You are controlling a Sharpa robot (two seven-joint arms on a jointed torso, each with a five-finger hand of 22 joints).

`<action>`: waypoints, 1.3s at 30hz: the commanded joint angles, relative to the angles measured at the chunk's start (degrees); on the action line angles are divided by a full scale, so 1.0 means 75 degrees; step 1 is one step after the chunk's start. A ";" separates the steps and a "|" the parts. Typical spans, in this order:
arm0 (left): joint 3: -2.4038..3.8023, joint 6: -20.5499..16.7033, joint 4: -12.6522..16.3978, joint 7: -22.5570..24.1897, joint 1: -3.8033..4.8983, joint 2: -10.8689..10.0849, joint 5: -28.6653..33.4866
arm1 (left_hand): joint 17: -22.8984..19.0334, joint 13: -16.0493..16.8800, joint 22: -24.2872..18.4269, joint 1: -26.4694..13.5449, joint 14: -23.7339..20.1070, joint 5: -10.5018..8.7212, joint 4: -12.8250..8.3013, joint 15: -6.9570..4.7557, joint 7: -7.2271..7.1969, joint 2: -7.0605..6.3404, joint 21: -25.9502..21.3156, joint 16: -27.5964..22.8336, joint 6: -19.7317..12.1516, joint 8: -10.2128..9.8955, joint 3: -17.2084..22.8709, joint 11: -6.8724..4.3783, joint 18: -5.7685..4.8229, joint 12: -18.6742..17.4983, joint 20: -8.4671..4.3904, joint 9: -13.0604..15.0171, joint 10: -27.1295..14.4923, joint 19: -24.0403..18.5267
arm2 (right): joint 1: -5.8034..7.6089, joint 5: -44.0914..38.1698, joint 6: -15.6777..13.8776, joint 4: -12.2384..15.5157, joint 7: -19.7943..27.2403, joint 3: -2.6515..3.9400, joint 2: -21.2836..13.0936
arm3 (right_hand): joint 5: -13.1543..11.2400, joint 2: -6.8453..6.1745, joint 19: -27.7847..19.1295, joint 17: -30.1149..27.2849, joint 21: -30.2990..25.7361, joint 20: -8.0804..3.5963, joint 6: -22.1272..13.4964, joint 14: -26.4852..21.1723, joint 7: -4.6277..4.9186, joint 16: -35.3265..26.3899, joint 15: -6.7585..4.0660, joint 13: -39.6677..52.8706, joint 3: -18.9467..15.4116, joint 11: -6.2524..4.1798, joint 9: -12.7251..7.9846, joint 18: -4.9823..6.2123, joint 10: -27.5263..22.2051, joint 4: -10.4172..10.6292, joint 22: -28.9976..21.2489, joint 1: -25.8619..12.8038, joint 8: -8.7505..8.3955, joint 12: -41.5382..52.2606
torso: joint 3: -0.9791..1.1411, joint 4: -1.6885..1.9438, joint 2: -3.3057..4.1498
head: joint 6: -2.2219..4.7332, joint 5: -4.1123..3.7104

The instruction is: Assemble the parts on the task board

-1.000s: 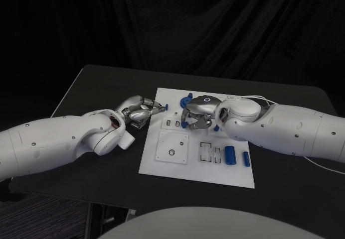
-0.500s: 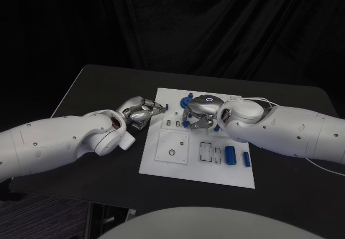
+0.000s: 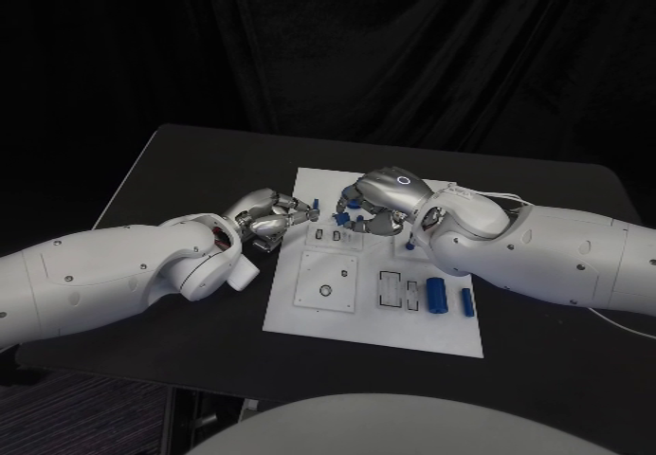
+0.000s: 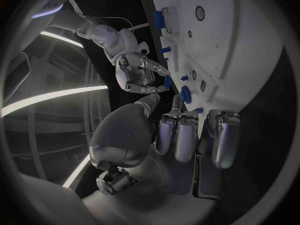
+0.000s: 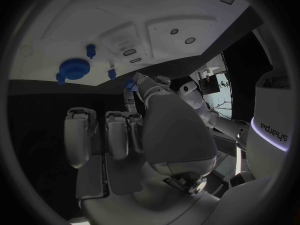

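The task board (image 3: pixel 376 303) lay mid-frame in the head view, on the black table (image 3: pixel 164 190). A blue gear (image 5: pixel 71 71) and small blue pegs (image 5: pixel 91 49) already stood near its upper edge, while two blue cylinders (image 3: pixel 438 293) lay loose at the lower right beside empty slots, so assembly looked partly done. The right hand (image 3: pixel 372 204) hovered over the upper board, fingers closed on a small blue part. The left hand (image 3: pixel 266 218) sat at the board's left edge; whether it pinched a part I could not tell.
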 commanded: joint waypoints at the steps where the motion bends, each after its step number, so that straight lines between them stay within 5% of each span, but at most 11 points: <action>1: 0.0008 0.0208 0.0015 0.0306 -0.0025 0.0075 0.0029 | 0.2013 0.2012 0.1494 0.0023 0.0793 -0.0006 0.0025 0.0019 -0.0027 0.0016 -0.0005 0.0020 0.0089 0.0047 -0.0014 0.0001 0.0006 0.0027 0.0047 -0.0066 0.0793 0.0348 | 0.0009 0.0051 -0.0494 0.0089 0.0004 0.0007 0.0010 | -0.0005 0.0037 0.0495 0.1655 0.0029 -0.0074 0.0089 0.0729 -0.0091 -0.0017 -0.0051 0.2012 -0.0013 -0.0056 0.0459 -0.0011 0.0809 -0.0023 0.1746 -0.0054 0.0037 0.0021 | 0.0001 -0.0014 -0.0008 | 0.0001 0.0013; 26: 0.0009 0.0392 -0.0066 0.0570 -0.0060 0.0285 0.0029 | 0.2013 0.2012 0.1495 0.0409 0.0793 0.0253 -0.0159 -0.0010 -0.0052 0.0012 -0.0015 0.0020 0.0169 0.0096 -0.0029 -0.0028 0.0007 0.0027 0.0018 -0.0283 0.0793 0.0339 | 0.0005 0.0054 -0.0272 0.0289 0.0010 0.0007 0.0107 | -0.0094 0.0050 0.0490 0.1640 0.0015 -0.0079 0.0052 0.0726 -0.0095 -0.0025 -0.0055 0.2012 -0.0029 -0.0060 0.0510 -0.0007 0.0809 -0.0011 0.1741 -0.0101 0.0027 0.0021 | -0.0012 -0.0011 -0.0008 | 0.0001 0.0048; 33: 0.0009 0.0451 -0.0071 0.0487 -0.0064 0.0311 0.0029 | 0.2013 0.2012 0.1506 0.0690 0.0793 0.0662 -0.0378 -0.0033 -0.0085 0.0057 -0.0014 0.0020 0.0283 0.0184 0.0076 -0.0057 0.0006 0.0027 -0.0001 -0.0394 0.0793 0.0343 | 0.0004 0.0054 -0.0337 0.0322 0.0013 0.0007 0.0114 | -0.0106 0.0056 0.0487 0.1641 0.0008 -0.0079 0.0047 0.0726 -0.0096 -0.0024 -0.0056 0.2012 -0.0029 -0.0060 0.0517 -0.0005 0.0809 -0.0009 0.1739 -0.0107 0.0026 0.0021 | -0.0007 -0.0005 -0.0008 | 0.0001 0.0053; 39: 0.0009 0.0479 -0.0083 0.0441 -0.0069 0.0337 0.0029 | 0.2013 0.2012 0.1504 0.0733 0.0793 0.0743 -0.0429 -0.0042 -0.0101 0.0066 -0.0017 0.0020 0.0341 0.0235 0.0101 -0.0071 0.0007 0.0027 -0.0009 -0.0407 0.0793 0.0340 | 0.0004 0.0054 -0.0404 0.0336 0.0020 0.0007 0.0128 | -0.0119 0.0060 0.0485 0.1632 0.0005 -0.0080 0.0045 0.0725 -0.0096 -0.0029 -0.0056 0.2012 -0.0031 -0.0060 0.0525 -0.0004 0.0809 -0.0005 0.1737 -0.0116 0.0026 0.0021 | -0.0007 -0.0014 -0.0010 | 0.0001 0.0075</action>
